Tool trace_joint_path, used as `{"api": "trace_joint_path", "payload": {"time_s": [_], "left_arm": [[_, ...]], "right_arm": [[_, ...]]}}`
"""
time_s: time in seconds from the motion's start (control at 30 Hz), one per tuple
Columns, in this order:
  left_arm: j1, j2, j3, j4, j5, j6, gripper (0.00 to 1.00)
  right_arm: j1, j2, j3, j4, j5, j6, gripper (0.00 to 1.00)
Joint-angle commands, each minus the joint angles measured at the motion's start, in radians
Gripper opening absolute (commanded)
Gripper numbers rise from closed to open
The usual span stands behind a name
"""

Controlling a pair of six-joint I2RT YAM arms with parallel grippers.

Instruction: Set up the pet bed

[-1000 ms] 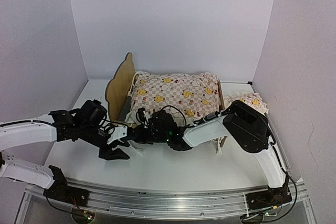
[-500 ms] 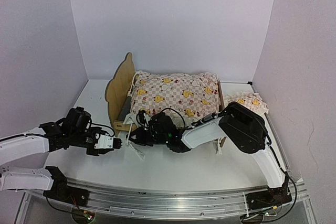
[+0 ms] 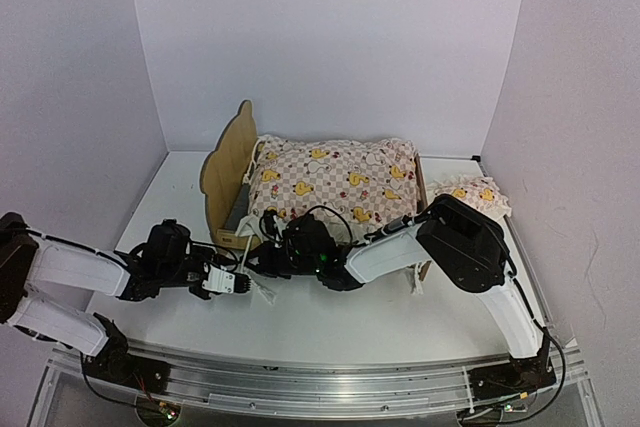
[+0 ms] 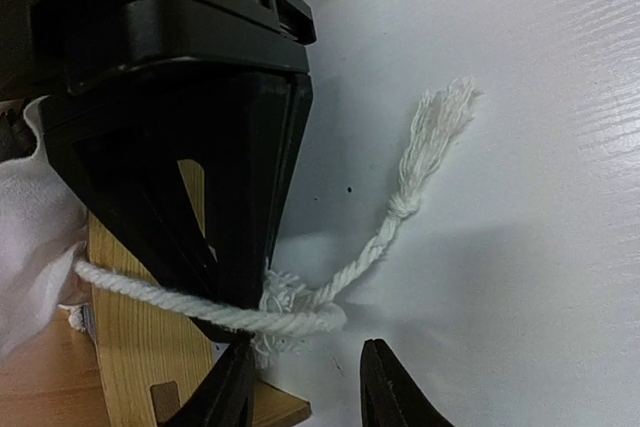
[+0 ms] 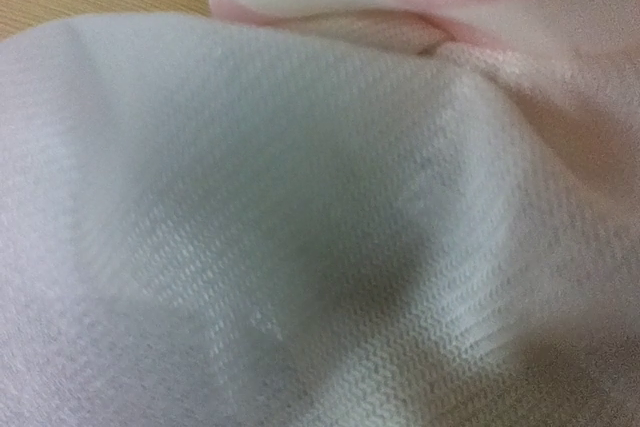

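The pet bed [image 3: 228, 162] stands mid-table, its light-wood bear-ear headboard at the left. The pink checked duck quilt [image 3: 335, 182] lies on it and hides the base. My right gripper [image 3: 262, 259] is at the bed's near left corner. In the left wrist view its black fingers [image 4: 180, 177] stand together over a white cord [image 4: 400, 207] that runs across their tips by the wooden frame [image 4: 140, 347]. The right wrist view shows mostly white fabric [image 5: 300, 247]. My left gripper [image 4: 305, 387] is open and empty just short of the cord's knot; it also shows in the top view [image 3: 232, 284].
The small matching pillow [image 3: 478, 192] lies on the table by the bed's right end. The cord's frayed end [image 4: 440, 112] lies loose on the white table. White walls close the table on the left, back and right.
My left arm has dropped low to the table and its gripper has moved right, close to the right gripper. The right arm and the bed have not moved.
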Motion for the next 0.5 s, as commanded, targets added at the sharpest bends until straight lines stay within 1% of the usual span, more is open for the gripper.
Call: {"api": "trace_joint_path", "payload": {"time_s": [0.0,0.07,0.17,0.3,0.37,0.47], "left_arm": [[0.011,0.042,0.072,0.106,0.048,-0.003,0.34],[0.011,0.041,0.071,0.095,0.070,0.012,0.30],[0.011,0.046,0.073,0.086,0.078,0.020,0.19],[0.013,0.046,0.083,0.064,0.105,0.022,0.10],[0.013,0.048,0.086,0.058,0.112,0.025,0.04],[0.013,0.044,0.092,0.020,0.123,0.031,0.01]], "right_arm": [[-0.009,0.029,0.005,-0.031,-0.003,0.033,0.00],[-0.010,0.028,0.004,-0.028,-0.003,0.034,0.00],[-0.010,0.028,0.002,-0.023,-0.002,0.034,0.00],[-0.012,0.028,0.001,-0.017,-0.006,0.037,0.00],[-0.013,0.027,-0.002,-0.014,-0.007,0.040,0.00],[-0.014,0.025,-0.009,-0.011,-0.005,0.042,0.00]]}}
